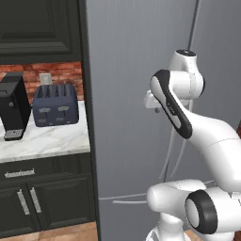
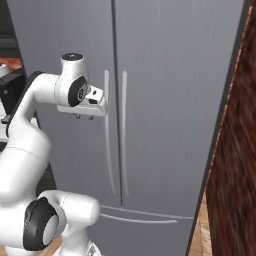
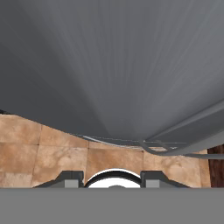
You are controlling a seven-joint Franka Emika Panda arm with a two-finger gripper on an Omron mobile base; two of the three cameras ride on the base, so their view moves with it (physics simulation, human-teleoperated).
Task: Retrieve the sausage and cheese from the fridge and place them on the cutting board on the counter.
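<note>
Now tool (image 2: pixel 84 117) empty, jaws partly apart, beside closed fridge (image 2: pixel 165 90) door handle (image 2: pixel 107 135).

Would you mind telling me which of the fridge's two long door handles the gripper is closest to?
The left door handle of the fridge: the gripper sits right beside it, while the right door handle lies farther away.

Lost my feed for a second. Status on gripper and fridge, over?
Gripper pointing down beside left door handle, holding nothing. Fridge doors shut, sausage and cheese behind them. Nothing blocking the doors.

fridge (image 2: pixel 165 75) interior (doors shut) hidden
</note>
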